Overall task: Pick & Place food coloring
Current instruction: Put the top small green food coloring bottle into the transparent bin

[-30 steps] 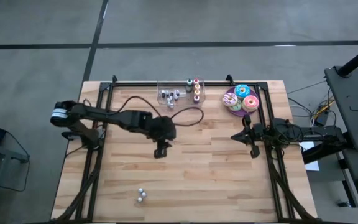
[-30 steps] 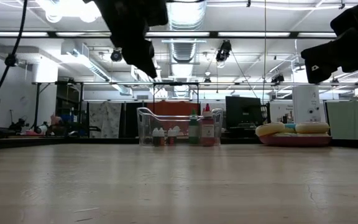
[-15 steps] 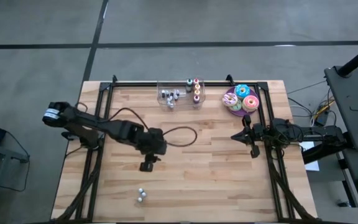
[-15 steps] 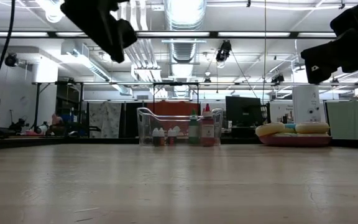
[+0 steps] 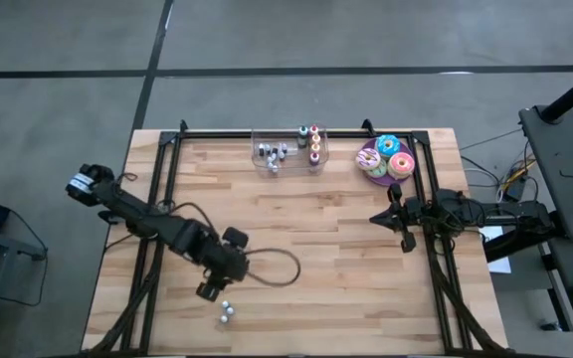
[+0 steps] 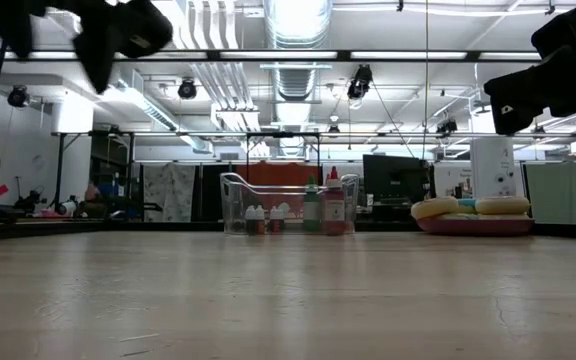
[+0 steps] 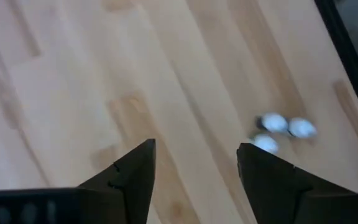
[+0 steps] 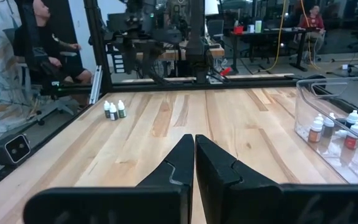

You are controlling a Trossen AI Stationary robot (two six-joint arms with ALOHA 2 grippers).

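near the front edge of the butcher-block surface (image 5: 346, 278), three tiny food coloring bottles (image 5: 227, 312) stand in a tight cluster, touching or almost touching. the left gripper (image 5: 210, 291) hangs just beside and above them. its dark, wedge-shaped jaws are about half open with nothing between them, and the bottles show off to one side of its own camera. similar small bottles sit in the clear plastic bin (image 5: 288, 131) at the far edge, beside taller bottles with coloured caps (image 5: 314, 144).

seen from the right arm's wrist, each bottle in the cluster is a small upright cylinder with a dark body and a white cap. they look like stiff, smooth plastic. they are probably very light and easy to tip, and a jaw could knock the neighbours over. the likely hold is across one body below the cap, starting with an outer bottle.

the right gripper (image 5: 378, 217) waits at the right side of the surface with its jaws pressed together and empty. frosted doughnuts (image 5: 391, 157) sit on a plate well away from the bottles.
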